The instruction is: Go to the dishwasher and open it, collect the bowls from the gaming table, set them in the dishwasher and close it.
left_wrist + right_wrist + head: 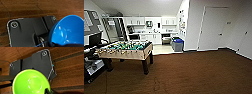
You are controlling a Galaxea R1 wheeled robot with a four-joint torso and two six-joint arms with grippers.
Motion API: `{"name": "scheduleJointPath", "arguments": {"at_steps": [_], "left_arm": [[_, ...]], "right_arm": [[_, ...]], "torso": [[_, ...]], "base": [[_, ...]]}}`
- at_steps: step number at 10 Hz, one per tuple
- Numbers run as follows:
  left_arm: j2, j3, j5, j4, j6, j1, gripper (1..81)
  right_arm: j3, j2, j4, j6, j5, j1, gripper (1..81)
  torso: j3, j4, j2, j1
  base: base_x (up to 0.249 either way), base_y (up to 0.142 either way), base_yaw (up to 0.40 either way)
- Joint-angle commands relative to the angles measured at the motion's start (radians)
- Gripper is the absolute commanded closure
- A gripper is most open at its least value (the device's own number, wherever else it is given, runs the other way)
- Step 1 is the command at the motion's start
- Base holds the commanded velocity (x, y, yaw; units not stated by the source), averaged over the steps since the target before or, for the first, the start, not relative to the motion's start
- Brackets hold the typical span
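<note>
**Bowls collected, dishwasher leg pending**

- Left hand (55, 44): clamped on blue bowl (68, 30), above brown carpet (31, 8).
- Right hand (48, 91): clamped on green bowl (31, 81).
- Far kitchenette: dishwasher (166, 39) apparently open; loading and closing remain.

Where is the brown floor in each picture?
Head view: floor spreads across the foreground, under the foosball table.
Left wrist view: floor behind the plate and blue bowl.
Right wrist view: floor behind the plate and green bowl.
Shared landmark: that brown floor.
</note>
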State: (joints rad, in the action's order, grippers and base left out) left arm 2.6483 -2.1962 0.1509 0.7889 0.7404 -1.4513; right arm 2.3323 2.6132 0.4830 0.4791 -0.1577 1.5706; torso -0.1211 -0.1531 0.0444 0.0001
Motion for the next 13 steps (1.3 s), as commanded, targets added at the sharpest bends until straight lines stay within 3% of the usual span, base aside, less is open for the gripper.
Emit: {"name": "scheduleJointPath", "arguments": {"at_steps": [1, 10, 13], "left_arm": [[-0.022, 0.007, -0.022, 0.0, 0.004, 0.053, 81.1], [-0.019, 0.007, -0.02, 0.003, 0.004, 0.053, 81.1], [-0.013, 0.006, -0.02, 0.004, 0.004, 0.053, 81.1]], "right_arm": [[0.004, -0.026, 0.012, -0.005, 0.038, -0.04, 81.1], [0.007, -0.025, 0.014, -0.007, 0.038, -0.034, 81.1], [0.011, -0.023, 0.014, -0.007, 0.038, -0.033, 81.1]], "torso": [[0.0, 0.0, 0.0, 0.0], [0.0, 0.0, 0.001, 0.0], [0.0, 0.0, 0.001, 0.0]], "base": [[0.0, 0.0, 0.0], [0.134, 0.0, 0.0], [0.19, -0.101, 0.0]]}}
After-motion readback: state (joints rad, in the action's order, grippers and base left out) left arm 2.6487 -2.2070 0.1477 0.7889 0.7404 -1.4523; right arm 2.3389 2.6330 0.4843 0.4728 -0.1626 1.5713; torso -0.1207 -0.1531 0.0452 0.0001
